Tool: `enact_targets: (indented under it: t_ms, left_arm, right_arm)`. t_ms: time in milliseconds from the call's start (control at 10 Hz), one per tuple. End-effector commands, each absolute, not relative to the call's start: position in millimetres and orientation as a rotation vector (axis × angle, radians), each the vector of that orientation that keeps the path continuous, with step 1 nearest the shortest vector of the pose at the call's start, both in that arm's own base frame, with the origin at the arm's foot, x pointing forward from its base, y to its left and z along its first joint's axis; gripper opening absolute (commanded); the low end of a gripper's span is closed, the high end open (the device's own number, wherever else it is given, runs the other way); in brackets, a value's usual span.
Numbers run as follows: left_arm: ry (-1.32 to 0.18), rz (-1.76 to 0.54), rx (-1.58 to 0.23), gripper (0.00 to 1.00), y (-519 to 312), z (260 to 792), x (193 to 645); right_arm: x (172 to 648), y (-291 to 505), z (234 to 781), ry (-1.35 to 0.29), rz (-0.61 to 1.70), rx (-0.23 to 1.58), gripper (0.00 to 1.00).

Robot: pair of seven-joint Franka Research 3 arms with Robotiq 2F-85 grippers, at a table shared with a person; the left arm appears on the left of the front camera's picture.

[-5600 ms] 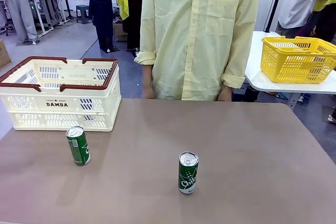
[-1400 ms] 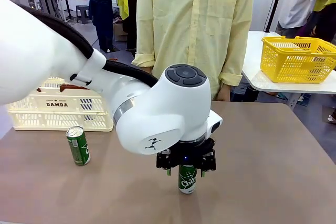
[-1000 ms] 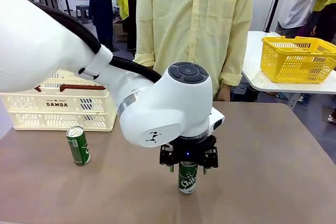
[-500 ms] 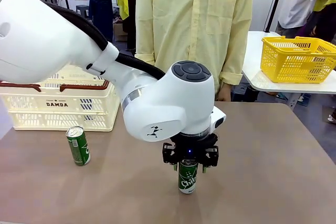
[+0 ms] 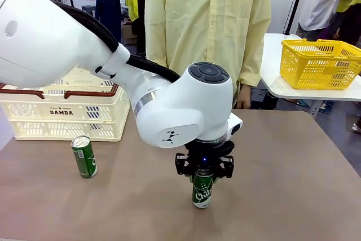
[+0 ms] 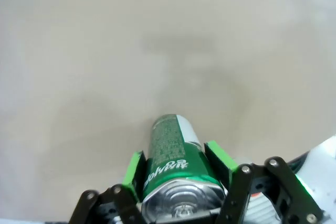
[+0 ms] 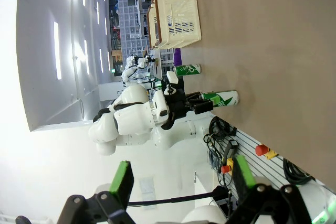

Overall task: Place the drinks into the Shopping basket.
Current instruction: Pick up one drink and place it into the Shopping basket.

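Green can [image 5: 202, 191]: gripped! It stands upright near the near edge of the table [image 5: 293, 173], about the middle, and its base looks to be on the surface yet.
Just changed: half a second back the left gripper [image 5: 203, 178] stood wide astride the can's top. Now the jaws have come in and the green pads [image 6: 219, 156] press both sides just under the silver lid.
Meaning: the pick looks made. My guess is a lift comes next, then a carry over to the basket. Neither can is in there yet.
Left arm: sweeps in from the left side and reaches across the middle. The wrist points straight down over the can, fingers vertical.
Second can [image 5: 84, 157]: upright and untouched toward the left edge, just in front of the basket.
Shopping basket [image 5: 67, 111]: far left corner, partly behind the arm, well apart from the gripped can.
Right gripper [image 7: 181, 174]: jaws spread wide with nothing between them, hanging back well away from both cans.
Person [image 5: 208, 21]: stands at the far edge, one hand [image 5: 243, 97] hanging just above it, not joining in.
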State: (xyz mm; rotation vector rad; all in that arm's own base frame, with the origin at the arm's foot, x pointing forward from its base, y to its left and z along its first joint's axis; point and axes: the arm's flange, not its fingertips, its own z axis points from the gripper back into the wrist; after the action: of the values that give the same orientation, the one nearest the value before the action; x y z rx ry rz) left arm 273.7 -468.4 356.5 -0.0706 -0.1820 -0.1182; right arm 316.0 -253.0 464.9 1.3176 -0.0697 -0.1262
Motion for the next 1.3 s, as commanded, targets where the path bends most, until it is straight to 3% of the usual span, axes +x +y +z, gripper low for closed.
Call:
enact_targets:
  t_ms: [0,400,700,900,1200]
  left_arm:
    - [-0.171,-0.094,-0.055,0.00,-478,346,276]
    - [-0.254,-0.088,-0.105,0.00,-442,421,285]
    - [-0.231,-0.131,-0.204,0.00,-338,530,353]
    - [-0.345,0.090,-0.228,0.00,-241,583,409]
    - [-0.447,0.452,-0.172,0.00,-140,601,447]
  right_arm:
    - [314,-253,470,-0.051,-0.132,1.310,1.00]
    - [314,-253,470,-0.051,-0.132,1.310,1.00]
    - [314,-253,470,-0.051,-0.132,1.310,1.00]
    - [314,-253,470,-0.051,-0.132,1.310,1.00]
    - [314,-253,470,-0.051,-0.132,1.310,1.00]
